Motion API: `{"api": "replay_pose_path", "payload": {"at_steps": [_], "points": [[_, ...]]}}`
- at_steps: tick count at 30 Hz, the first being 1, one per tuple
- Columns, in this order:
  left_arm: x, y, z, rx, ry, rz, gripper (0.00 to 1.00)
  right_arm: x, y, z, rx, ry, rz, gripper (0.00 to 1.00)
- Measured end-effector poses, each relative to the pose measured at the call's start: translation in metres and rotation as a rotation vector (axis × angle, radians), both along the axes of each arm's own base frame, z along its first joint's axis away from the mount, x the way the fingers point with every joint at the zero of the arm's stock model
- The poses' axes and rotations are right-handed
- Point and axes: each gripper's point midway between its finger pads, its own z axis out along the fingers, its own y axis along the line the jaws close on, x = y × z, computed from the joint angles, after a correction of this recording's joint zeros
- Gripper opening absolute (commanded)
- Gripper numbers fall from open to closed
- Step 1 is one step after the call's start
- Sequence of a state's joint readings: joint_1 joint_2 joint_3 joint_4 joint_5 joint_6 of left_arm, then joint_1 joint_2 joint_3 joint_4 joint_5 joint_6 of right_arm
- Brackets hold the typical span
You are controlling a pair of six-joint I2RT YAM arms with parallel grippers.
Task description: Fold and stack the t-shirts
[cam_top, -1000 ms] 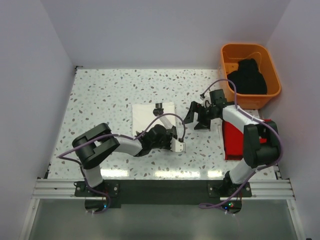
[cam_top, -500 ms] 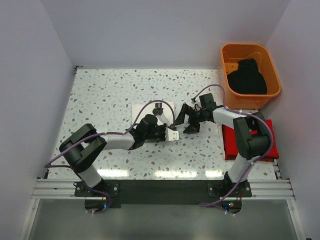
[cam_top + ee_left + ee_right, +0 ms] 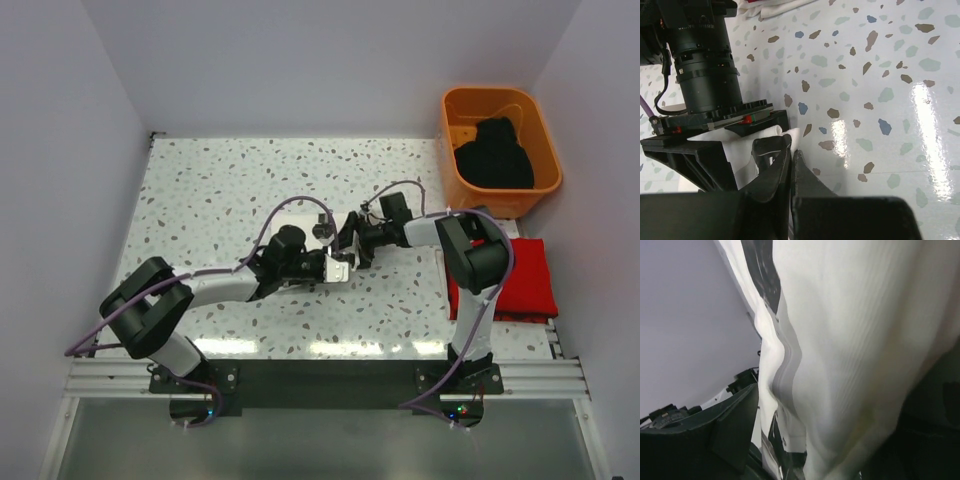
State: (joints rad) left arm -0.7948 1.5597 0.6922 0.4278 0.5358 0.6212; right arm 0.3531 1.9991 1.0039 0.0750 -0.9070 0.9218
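The left gripper (image 3: 791, 150) is pictured with its fingers (image 3: 772, 170) pressed together on an edge of the white t-shirt (image 3: 737, 150), low over the speckled tabletop (image 3: 880, 90). The black right arm (image 3: 705, 65) is seen just beside them, over the same cloth. Glare is thrown across the tabletop at right.

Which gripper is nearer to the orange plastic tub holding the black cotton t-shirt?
Right. The right gripper lies left of the tub, toward the near edge, at the white cotton t-shirt; the left gripper sits just beyond it, farther from the tub.
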Motion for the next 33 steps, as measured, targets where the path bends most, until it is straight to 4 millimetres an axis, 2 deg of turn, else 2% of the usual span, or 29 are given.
{"api": "replay_pose_path", "payload": {"at_steps": [9,14,17,18,19,20,22,25,30,31,33], "points": [[-0.012,0.001,-0.005,-0.003,0.027,-0.046,0.0,-0.002,0.002,-0.009,0.016,0.013,0.037,0.5],[-0.016,0.003,-0.004,-0.007,0.029,-0.056,0.0,0.001,0.004,-0.013,0.011,0.005,0.065,0.5],[-0.021,0.005,-0.003,-0.012,0.031,-0.069,0.01,-0.001,0.004,-0.014,0.001,0.005,0.085,0.31],[-0.021,0.005,-0.003,-0.013,0.031,-0.071,0.06,-0.004,0.004,-0.017,-0.004,0.006,0.095,0.14],[-0.022,0.006,-0.003,-0.012,0.032,-0.071,0.22,-0.006,0.003,-0.018,-0.008,0.005,0.103,0.07],[-0.022,0.006,-0.003,-0.01,0.032,-0.072,0.3,-0.008,0.003,-0.019,-0.013,0.001,0.113,0.0],[-0.025,0.007,-0.004,-0.005,0.046,-0.075,0.49,-0.01,0.001,-0.023,-0.037,-0.016,0.131,0.0],[-0.028,0.012,0.009,-0.02,0.056,-0.067,0.62,-0.018,-0.005,-0.024,-0.077,-0.018,0.172,0.0],[-0.035,0.03,0.069,-0.113,0.037,-0.017,0.77,-0.037,-0.028,-0.01,-0.191,-0.051,0.266,0.0],[-0.037,0.035,0.079,-0.129,0.034,-0.005,0.89,-0.04,-0.034,-0.002,-0.215,-0.068,0.283,0.0],[-0.04,0.045,0.098,-0.151,0.014,0.025,1.0,-0.042,-0.048,0.014,-0.266,-0.123,0.312,0.0]]}}
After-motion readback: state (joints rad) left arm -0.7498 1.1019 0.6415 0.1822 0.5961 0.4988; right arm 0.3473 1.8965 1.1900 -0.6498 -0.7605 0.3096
